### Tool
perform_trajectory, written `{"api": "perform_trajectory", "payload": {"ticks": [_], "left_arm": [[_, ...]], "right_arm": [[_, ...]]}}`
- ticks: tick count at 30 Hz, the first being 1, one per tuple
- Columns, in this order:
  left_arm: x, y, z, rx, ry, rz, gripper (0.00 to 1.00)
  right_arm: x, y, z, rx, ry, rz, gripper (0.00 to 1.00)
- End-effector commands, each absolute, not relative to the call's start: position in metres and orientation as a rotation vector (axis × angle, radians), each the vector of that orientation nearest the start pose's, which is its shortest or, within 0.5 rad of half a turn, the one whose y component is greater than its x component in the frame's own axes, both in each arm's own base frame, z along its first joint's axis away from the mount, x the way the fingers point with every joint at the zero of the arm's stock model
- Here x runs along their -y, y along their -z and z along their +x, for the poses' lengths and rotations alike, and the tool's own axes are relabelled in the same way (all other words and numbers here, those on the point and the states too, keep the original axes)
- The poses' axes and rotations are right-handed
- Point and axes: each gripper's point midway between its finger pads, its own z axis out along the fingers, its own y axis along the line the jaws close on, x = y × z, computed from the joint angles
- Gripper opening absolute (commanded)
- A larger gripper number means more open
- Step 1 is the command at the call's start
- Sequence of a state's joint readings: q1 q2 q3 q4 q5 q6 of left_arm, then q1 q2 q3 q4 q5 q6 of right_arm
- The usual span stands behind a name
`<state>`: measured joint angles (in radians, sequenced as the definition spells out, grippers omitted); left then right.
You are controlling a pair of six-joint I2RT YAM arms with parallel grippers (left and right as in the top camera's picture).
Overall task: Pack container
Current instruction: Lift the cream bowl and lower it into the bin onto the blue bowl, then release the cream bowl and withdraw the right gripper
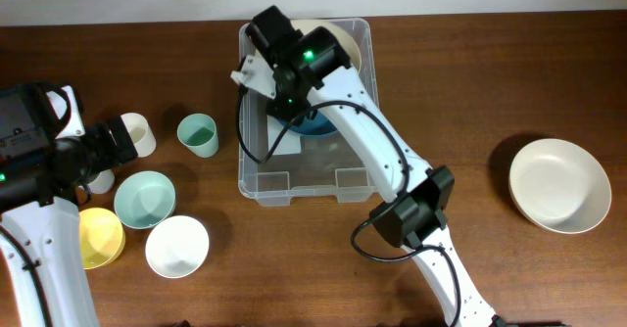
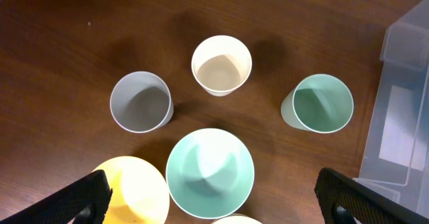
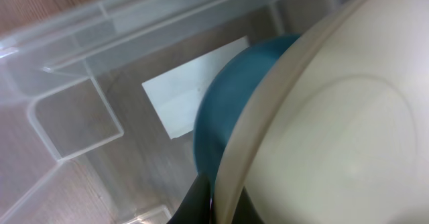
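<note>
Container (image 1: 304, 198): clear plastic bin, rounded rim, stepped base, white label (image 3: 188, 96) on its floor. It stands mid-desk (image 1: 470, 82) toward the far edge, with its long axis running away from the robot

Right claw (image 3: 206, 205): down inside the container, toward its left wall. Two dark fingers show, at the lower edge of the wrist view, hard against the rim of a cream bowl (image 3: 335, 130). The claw is clamped on that rim. The bowl is smooth and matte, tilted, and overlaps a smooth blue bowl (image 3: 224, 117)

Left claw (image 2: 213, 180): fingers wide apart, holding nothing, hovering above the loose ware left of the container
- grey cup (image 2: 139, 102), cream cup (image 2: 221, 64), green cup (image 2: 323, 103)
- teal bowl (image 2: 210, 174), yellow bowl (image 2: 134, 190)
- all round, smooth, open side up
- the container lies to this claw's right, and the green cup is nearest its wall

Judgement: the left arm is the nearer one for these pieces, and each would have to travel rightward over the long left wall. A large pale bowl (image 1: 560, 185) sits alone, well right of the container, nearer the right arm
</note>
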<state>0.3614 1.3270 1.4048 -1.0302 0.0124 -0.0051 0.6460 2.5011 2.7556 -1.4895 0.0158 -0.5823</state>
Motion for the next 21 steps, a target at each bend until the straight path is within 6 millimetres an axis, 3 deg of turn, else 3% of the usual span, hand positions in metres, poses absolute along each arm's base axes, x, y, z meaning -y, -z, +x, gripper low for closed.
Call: {"api": "perform_trajectory", "payload": {"ticks": [1, 5, 11, 13, 14, 18, 21], "left_arm": [[-0.118, -0.253, 0.318, -2.470, -0.114, -0.468, 1.00], [-0.118, -0.253, 0.318, -2.470, -0.115, -0.468, 1.00], [-0.118, -0.253, 0.318, -2.470, -0.114, -0.468, 1.00], [-0.118, -0.253, 0.318, -2.470, -0.114, -0.468, 1.00], [-0.118, -0.253, 0.318, -2.470, -0.114, -0.468, 1.00], [-0.118, -0.253, 0.318, -2.470, -0.114, -0.468, 1.00], [-0.118, -0.253, 0.318, -2.471, -0.114, -0.469, 0.99]], "right_arm": [[-0.314, -0.156, 0.428, -2.300, -0.008, -1.628, 0.04], [-0.308, -0.138, 0.431, -2.337, -0.004, -1.632, 0.04], [-0.298, -0.130, 0.435, -2.371, -0.001, -1.619, 0.04], [-0.297, -0.130, 0.436, -2.372, 0.000, -1.617, 0.14], [-0.297, -0.130, 0.436, -2.372, 0.000, -1.617, 0.30], [-0.299, -0.131, 0.438, -2.366, -0.001, -1.606, 0.43], [-0.301, -0.132, 0.439, -2.356, -0.002, -1.603, 0.43]]}}
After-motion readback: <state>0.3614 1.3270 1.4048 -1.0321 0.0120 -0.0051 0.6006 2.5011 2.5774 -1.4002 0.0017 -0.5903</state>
